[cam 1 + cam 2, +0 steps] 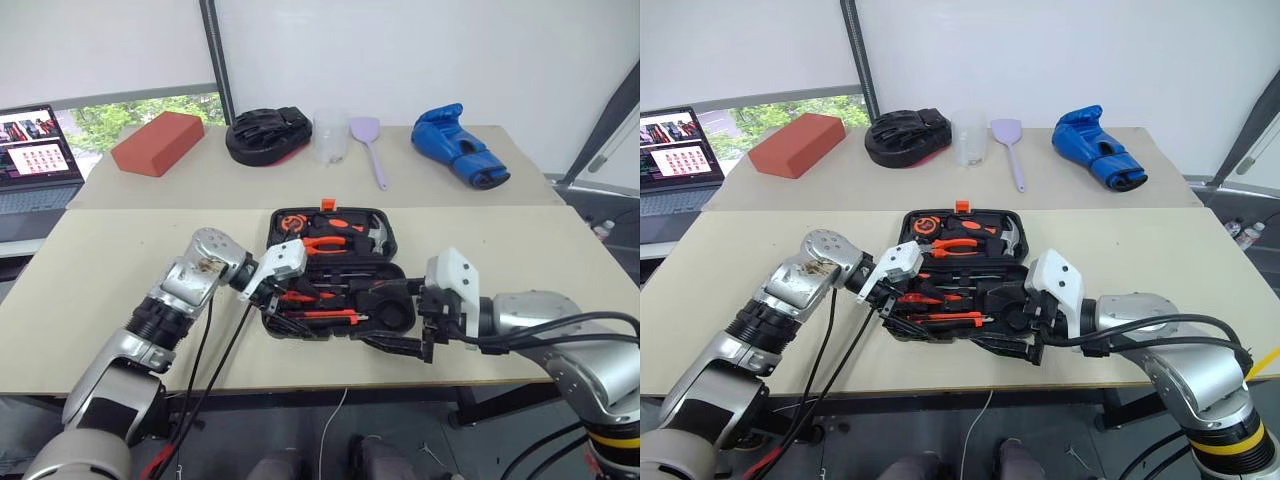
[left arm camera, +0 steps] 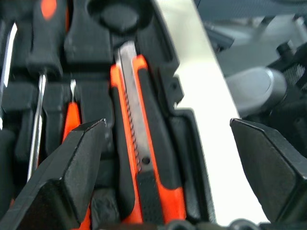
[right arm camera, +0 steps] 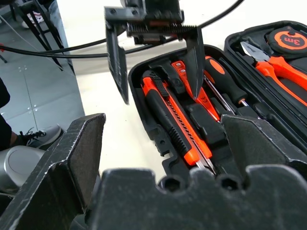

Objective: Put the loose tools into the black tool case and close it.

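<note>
The black tool case [image 1: 392, 246] lies open on the near table. In its near half the black-orange utility knife [image 2: 144, 143] rests in its slot. Beside it lie an orange-and-black screwdriver [image 2: 44, 43] and the slim orange tester screwdriver [image 2: 72, 120]. My left gripper [image 1: 272, 298] is open over the case's left end, straddling the knife without touching it. One of its fingers [image 3: 194, 62] is inside the case, the other [image 3: 116, 64] is outside the rim. My right gripper [image 1: 395, 322] hangs open at the case's near right edge, holding nothing.
The far half of the case holds orange-handled pliers [image 1: 335, 243], a hammer [image 1: 374, 234] and a tape measure [image 1: 292, 222]. On the far table are a red block [image 1: 157, 143], a black mitt [image 1: 265, 135], a clear cup [image 1: 330, 135], a lilac spatula [image 1: 368, 140] and a blue glove [image 1: 460, 145]. A laptop [image 1: 35, 160] stands at far left.
</note>
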Controlling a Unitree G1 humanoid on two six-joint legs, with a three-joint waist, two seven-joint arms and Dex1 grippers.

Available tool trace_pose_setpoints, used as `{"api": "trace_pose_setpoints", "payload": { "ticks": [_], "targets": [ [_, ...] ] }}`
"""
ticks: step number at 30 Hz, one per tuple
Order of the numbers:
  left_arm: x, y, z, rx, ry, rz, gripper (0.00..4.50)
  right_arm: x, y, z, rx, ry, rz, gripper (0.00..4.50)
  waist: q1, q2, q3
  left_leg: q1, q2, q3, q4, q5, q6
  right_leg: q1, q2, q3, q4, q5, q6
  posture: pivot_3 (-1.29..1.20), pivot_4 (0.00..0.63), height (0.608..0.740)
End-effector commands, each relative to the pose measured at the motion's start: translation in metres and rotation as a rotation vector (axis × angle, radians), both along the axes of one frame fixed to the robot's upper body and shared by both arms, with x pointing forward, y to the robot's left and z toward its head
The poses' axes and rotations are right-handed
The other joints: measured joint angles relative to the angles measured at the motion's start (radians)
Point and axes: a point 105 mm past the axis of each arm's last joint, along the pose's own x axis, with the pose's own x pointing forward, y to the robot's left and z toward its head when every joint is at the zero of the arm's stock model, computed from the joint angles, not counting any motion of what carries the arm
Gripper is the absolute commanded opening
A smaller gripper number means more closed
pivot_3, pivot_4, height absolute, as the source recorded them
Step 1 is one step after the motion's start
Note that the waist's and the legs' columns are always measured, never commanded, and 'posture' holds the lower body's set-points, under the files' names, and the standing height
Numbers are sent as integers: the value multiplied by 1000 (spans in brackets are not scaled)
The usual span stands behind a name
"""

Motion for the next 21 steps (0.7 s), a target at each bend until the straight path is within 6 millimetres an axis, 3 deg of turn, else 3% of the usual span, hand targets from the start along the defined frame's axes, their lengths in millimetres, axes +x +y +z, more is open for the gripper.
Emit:
{"api": "trace_pose_setpoints", "payload": {
  "ticks": [1,2,3,4,14,15,21],
  "targets": [
    [8,5,13,-14,-97,17,4463,-1,2,9,7,-48,17,4500,0,0,0,0,0,0,0,0,0,0,0,0,0,0,0,0,150,740],
    [9,8,12,-7,-106,22,4463,-1,2,9,7,-47,17,4500,0,0,0,0,0,0,0,0,0,0,0,0,0,0,0,0,150,740],
    [8,11,10,2,-102,10,3943,-1,2,9,7,-46,17,4500,0,0,0,0,0,0,0,0,0,0,0,0,0,0,0,0,150,740],
    [7,12,9,7,-97,1,3851,-1,2,9,6,-46,18,4500,0,0,0,0,0,0,0,0,0,0,0,0,0,0,0,0,150,740],
    [0,12,1,32,-81,-60,233,-1,1,7,2,-45,16,4500,1,0,0,0,0,0,0,0,0,0,0,0,0,0,0,0,150,740],
    [-2,14,-2,49,-88,-74,44,-1,1,7,2,-46,15,4500,0,0,0,0,0,0,0,0,0,0,0,0,0,0,0,0,150,740],
    [-1,19,-19,137,-125,-99,44,-1,1,6,-1,-47,11,4500,1,0,0,0,0,0,0,0,0,0,0,0,0,0,0,0,150,740]
  ]
}}
